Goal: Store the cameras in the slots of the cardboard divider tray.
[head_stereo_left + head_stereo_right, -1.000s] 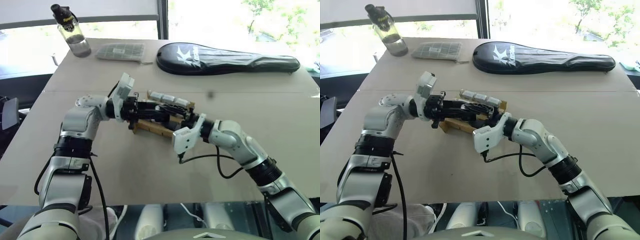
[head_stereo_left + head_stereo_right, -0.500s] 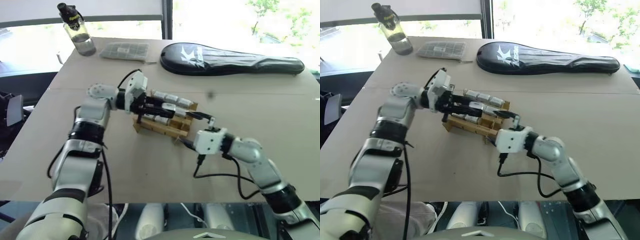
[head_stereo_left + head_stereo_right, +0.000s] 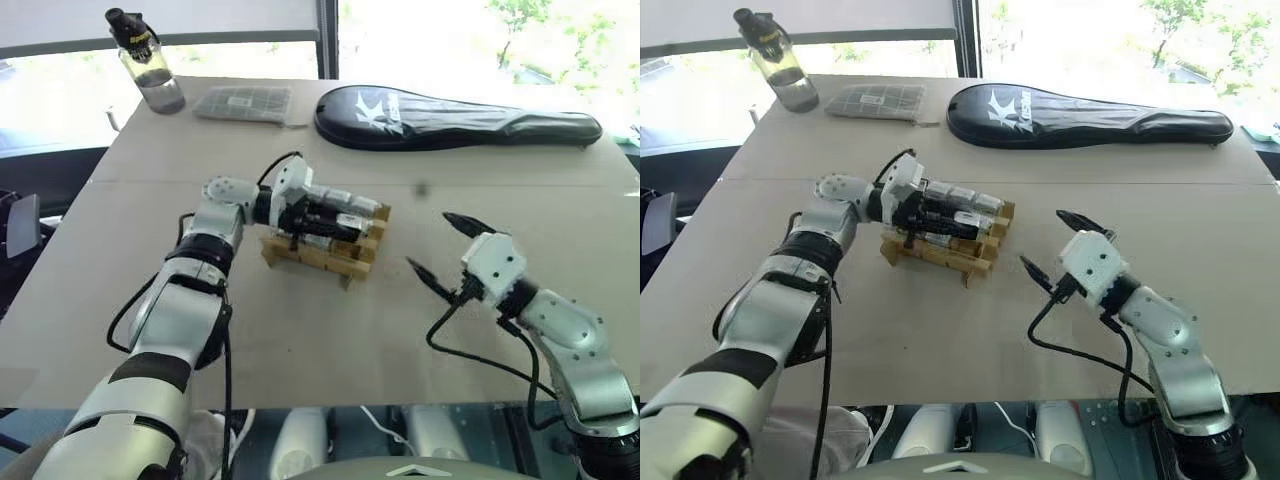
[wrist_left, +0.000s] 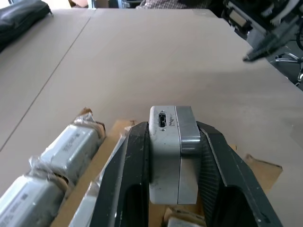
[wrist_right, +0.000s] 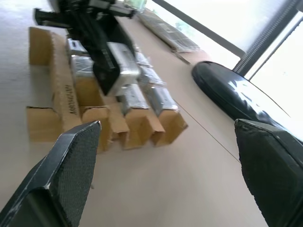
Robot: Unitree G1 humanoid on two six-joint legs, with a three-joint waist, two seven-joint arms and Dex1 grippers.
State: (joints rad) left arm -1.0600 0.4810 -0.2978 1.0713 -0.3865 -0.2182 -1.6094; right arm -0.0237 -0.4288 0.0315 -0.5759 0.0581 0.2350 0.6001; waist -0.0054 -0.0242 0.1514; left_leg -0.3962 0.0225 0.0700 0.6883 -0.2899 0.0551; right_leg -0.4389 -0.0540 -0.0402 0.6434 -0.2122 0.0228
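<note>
The cardboard divider tray [image 3: 308, 258] sits mid-table with several cameras [image 3: 345, 198] lying in its slots, some wrapped in clear film [image 4: 71, 146]. My left gripper [image 3: 338, 216] reaches over the tray from the left, shut on a silver-grey camera [image 4: 171, 151] clamped between its black fingers [image 4: 135, 175]. The right wrist view also shows this camera [image 5: 120, 65] held just above the tray [image 5: 61, 101]. My right gripper [image 3: 430, 240] hovers to the right of the tray, apart from it, open wide with nothing between its fingers [image 5: 66, 179].
At the far side of the table lie a water bottle [image 3: 150, 65], a flat grey-green gridded pouch [image 3: 245, 102] and a long black racket case [image 3: 455, 117]. A black cable [image 3: 470, 352] hangs in a loop from my right wrist.
My right gripper has pulled back from the tray to the right and opened wide. The left gripper has moved further over the tray with the camera still in it.
</note>
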